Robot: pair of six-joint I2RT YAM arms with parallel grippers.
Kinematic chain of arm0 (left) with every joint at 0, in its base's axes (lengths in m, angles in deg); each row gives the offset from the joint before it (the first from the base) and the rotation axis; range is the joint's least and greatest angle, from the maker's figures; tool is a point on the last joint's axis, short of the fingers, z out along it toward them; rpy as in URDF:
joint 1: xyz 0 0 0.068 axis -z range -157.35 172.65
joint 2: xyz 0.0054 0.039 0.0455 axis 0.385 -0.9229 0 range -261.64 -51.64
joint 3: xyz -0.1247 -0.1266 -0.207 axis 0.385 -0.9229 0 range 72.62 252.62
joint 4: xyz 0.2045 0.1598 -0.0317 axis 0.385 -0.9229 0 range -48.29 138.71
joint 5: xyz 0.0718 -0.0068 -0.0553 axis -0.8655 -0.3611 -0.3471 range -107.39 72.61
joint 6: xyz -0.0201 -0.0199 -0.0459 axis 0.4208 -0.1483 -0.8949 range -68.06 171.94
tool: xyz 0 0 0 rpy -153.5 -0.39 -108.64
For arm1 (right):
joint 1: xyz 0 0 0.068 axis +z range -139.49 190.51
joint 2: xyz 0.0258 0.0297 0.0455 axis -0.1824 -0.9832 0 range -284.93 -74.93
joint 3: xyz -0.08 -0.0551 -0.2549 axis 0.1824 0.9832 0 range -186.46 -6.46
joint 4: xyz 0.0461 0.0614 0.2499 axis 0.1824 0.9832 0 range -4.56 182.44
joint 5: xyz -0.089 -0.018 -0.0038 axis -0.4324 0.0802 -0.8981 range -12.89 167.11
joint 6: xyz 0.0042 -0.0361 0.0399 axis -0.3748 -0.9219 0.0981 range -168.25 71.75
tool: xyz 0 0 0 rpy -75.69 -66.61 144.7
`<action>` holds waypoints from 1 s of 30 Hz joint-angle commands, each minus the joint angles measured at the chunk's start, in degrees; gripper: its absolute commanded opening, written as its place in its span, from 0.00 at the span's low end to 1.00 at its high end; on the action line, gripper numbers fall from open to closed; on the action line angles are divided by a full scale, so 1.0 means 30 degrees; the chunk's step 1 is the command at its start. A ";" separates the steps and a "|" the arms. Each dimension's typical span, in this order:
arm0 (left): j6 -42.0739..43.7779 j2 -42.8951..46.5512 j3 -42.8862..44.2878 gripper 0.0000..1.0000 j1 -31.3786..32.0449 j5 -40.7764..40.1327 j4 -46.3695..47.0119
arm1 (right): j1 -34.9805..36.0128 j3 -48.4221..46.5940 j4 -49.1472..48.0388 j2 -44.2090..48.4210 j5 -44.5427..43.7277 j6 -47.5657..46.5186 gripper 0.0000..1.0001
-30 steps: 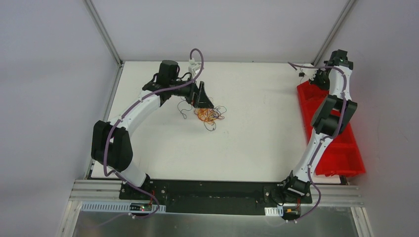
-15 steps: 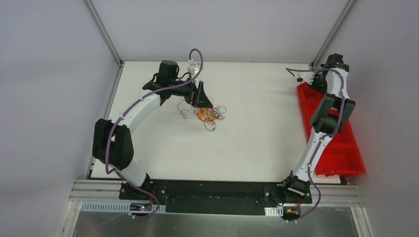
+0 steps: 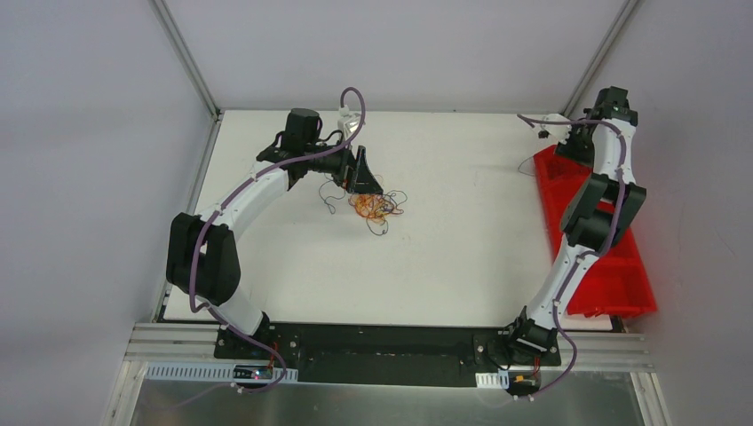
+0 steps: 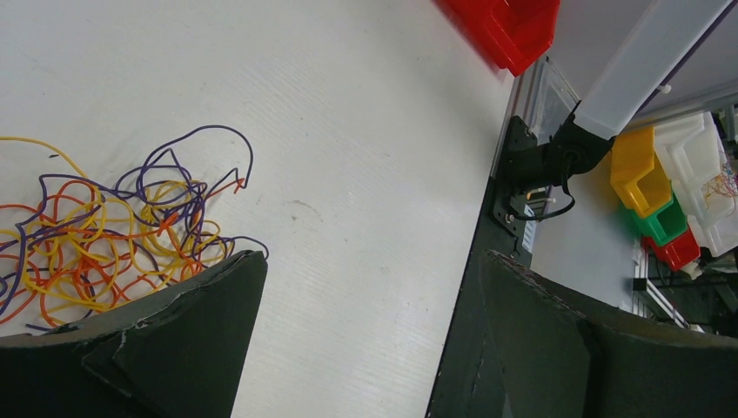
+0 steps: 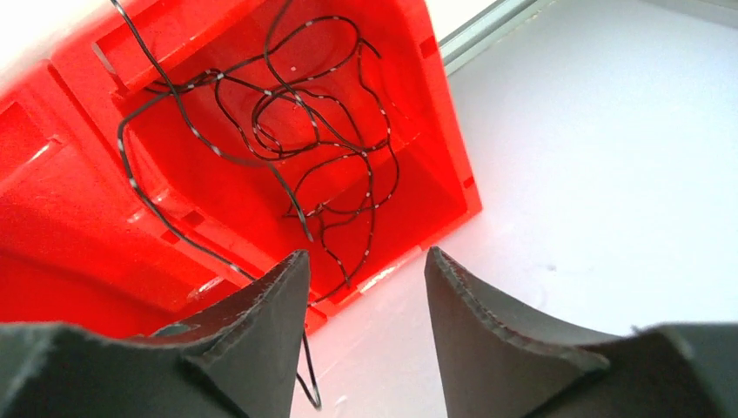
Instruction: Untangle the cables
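We've got black cables [image 5: 305, 131] in the red bin [image 5: 439, 187]; right hand [image 5: 365, 254] open, empty above. Orange-yellow-purple tangle [image 4: 96, 252] sits unsorted on worktop [image 3: 462, 231] beside left hand [image 4: 370, 261], wide open, holding nothing. Most work left.

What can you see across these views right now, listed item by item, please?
cable tangle: one bundle, orange, yellow, red and purple, mid-table.
red bin: one, red, table's right edge.
black wires: strand count unclear, black with pale flecks, in the bin's end compartment, one strand reaching past its rim.
small bins: three, yellow, green, red, stacked beyond the table.
table: one, white.
left gripper: one, black, open beside the tangle.
right gripper: one, black, open above the bin's far end.
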 commanded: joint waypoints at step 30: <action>-0.0231 0.0210 0.0295 0.97 -0.0350 0.0648 0.0493 | 0.5684 -0.1148 0.3285 -0.1913 -0.1599 0.8115 0.61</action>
